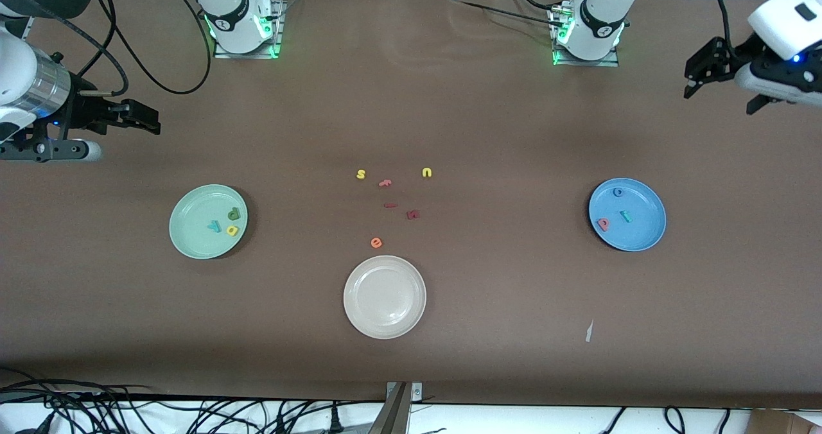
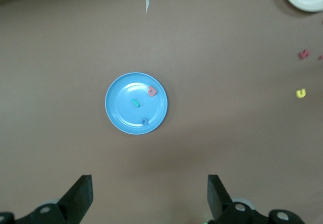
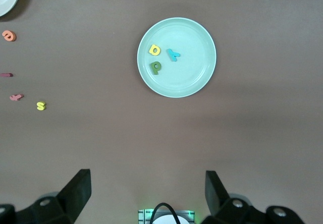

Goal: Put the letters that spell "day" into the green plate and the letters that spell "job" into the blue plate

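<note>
— Where do the "day" letters sit?

— All three lie in the green plate (image 1: pixel 208 221), toward the right arm's end of the table (image 1: pixel 488 113): the dark green "d" (image 1: pixel 234 214), the yellow "a" (image 1: pixel 232 230) just beside it and nearer the front camera, and the teal "y" (image 1: pixel 214 226) close by, toward the plate's middle.

— And "job"?

— In the blue plate (image 1: pixel 627 214), toward the left arm's end. The blue "o" (image 1: pixel 618 192) lies near the rim on the side of the bases, the teal "j" (image 1: pixel 625 216) near the middle, the salmon "b" (image 1: pixel 603 225) nearer the front camera. None of them touch.

— The grippers?

— Both are up in the air and hold nothing. The left gripper (image 1: pixel 697 74) hangs over bare table, off toward its own end; its fingers (image 2: pixel 81 196) are spread wide, as its wrist view shows. The right gripper (image 1: pixel 142 117) hangs over bare table at the other end, its fingers (image 3: pixel 78 193) likewise released.

— What else is on the table?

— A cream plate (image 1: pixel 384 296), nearest the front camera, midway between the two coloured plates. Farther from the camera than it lie loose letters: an orange "e" (image 1: pixel 376 243), two dark red letters (image 1: pixel 413 214), a salmon "f" (image 1: pixel 384 182), a yellow "s" (image 1: pixel 361 174) and a yellow "u" (image 1: pixel 427 173). A small white scrap (image 1: pixel 589 331) lies nearer the camera than the blue plate.
</note>
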`<state>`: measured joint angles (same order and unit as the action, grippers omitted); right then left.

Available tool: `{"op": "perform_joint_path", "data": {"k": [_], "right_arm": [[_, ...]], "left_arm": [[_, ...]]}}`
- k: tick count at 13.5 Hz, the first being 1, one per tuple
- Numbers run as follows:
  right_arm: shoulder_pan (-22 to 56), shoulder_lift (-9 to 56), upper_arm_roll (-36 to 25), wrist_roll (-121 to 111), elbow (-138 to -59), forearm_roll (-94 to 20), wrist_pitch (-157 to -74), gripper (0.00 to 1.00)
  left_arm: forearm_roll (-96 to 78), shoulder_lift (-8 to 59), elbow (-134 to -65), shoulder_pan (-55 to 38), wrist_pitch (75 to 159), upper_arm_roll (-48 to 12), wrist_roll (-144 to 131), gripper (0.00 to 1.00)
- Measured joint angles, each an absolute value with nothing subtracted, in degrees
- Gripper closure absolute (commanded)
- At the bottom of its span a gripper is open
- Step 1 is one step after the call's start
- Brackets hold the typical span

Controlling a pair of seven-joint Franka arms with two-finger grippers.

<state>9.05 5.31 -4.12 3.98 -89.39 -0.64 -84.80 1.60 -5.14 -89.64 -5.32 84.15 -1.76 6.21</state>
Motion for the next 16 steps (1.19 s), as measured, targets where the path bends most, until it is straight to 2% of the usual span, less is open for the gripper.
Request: {"op": "perform_joint_path", "data": {"k": [4,9,16], "right_arm": [[9.05,5.36,-4.12,4.0,-89.4,-0.62,-84.83,0.0],[9.05,5.36,-4.11,4.02,-89.42,-0.6,-84.83,0.0],[9.05,5.36,-4.1,4.02,-89.43,-0.6,-84.83,0.0]], "left_arm": [[1.59,-4.03,-89.34,-1.19,83.55,-7.9,-4.52,0.0],[1.59,0.11,-85.21,-1.66,83.6,-8.41,-5.33,0.0],[1.59,0.63,-84.45,-0.47,83.24,-8.24,-5.64,0.0]]}}
